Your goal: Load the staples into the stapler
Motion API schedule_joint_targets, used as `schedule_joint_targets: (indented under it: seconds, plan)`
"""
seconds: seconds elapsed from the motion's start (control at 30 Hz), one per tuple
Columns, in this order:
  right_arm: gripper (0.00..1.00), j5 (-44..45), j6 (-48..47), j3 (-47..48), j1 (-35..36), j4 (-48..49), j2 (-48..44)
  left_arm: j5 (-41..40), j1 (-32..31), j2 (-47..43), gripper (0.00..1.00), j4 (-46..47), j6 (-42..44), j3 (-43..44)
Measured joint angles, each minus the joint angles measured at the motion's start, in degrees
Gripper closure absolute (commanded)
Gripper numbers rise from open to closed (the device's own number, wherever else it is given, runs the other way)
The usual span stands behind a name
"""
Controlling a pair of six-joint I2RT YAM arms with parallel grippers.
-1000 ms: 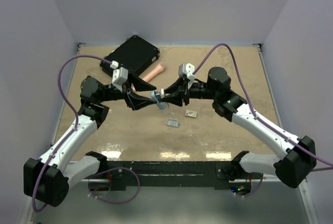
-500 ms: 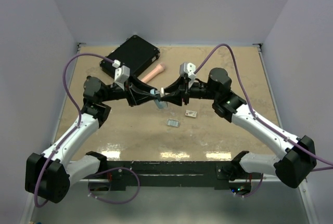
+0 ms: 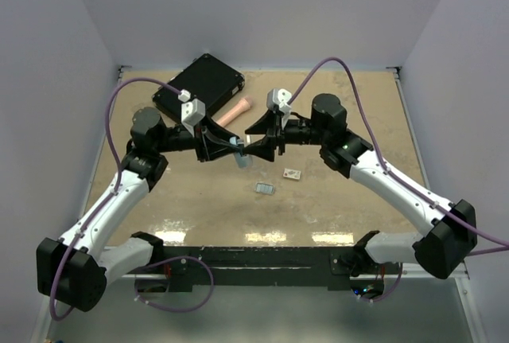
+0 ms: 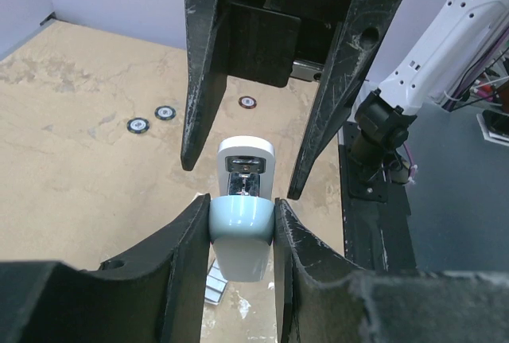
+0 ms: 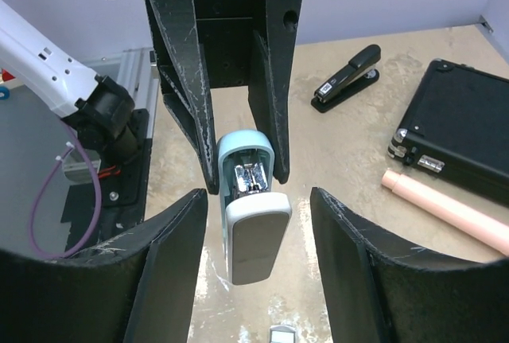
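A light blue stapler (image 3: 242,156) hangs above the table between the two arms, its lid swung open and the metal channel bare. My left gripper (image 4: 241,214) is shut on the blue end of the stapler (image 4: 242,235). My right gripper (image 5: 256,198) faces it, open, its fingers (image 5: 176,255) standing apart on both sides of the stapler (image 5: 254,235) without touching it. The staples (image 3: 264,189), a small grey ribbed block, lie on the table below and to the right of the grippers; they also show as staples (image 4: 212,286) under the stapler.
A black case (image 3: 200,84) and a pink cylinder (image 3: 235,109) lie at the back left. A black stapler (image 5: 347,78) sits beside the case. A small card (image 3: 292,173) lies near the staples. Small black rings (image 4: 139,125) dot the table.
My left gripper has closed on the stapler's blue end. My right gripper has opened and let go of the stapler, which stays in the air between them.
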Motion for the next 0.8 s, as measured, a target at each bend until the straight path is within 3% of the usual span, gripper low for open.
schedule_joint_targets:
  seconds: [0.1,0.17,0.2,0.27,0.53,0.63,0.8]
  plan:
    - [0.51,-0.5,-0.1,1.3,0.0,-1.4,1.0,-0.2,0.0,-0.2,1.0,-2.6,1.7,0.2]
    - [0.7,-0.8,-0.3,1.6,0.0,-2.1,1.4,-0.2,0.0,-0.2,1.0,-3.7,2.5,0.2]
    - [0.85,-1.2,-0.6,1.6,0.0,-2.4,1.5,-0.2,0.0,-0.2,1.0,-4.0,2.7,0.2]
    - [0.98,-1.5,-0.4,1.6,0.0,-2.8,1.7,-0.2,0.0,-0.4,1.0,-4.9,3.1,0.2]
    - [1.0,-4.5,2.3,0.9,-2.7,-1.8,1.0,-1.2,0.9,-2.6,1.0,-6.9,4.2,0.2]
    - [1.0,-7.5,7.4,-3.0,-8.4,3.3,-1.5,-1.9,3.7,-4.3,1.0,-5.6,2.9,0.2]
    - [1.0,-10.0,22.1,-11.7,-16.5,19.6,-7.6,-4.6,5.3,-7.3,1.0,2.5,-4.9,-1.7]
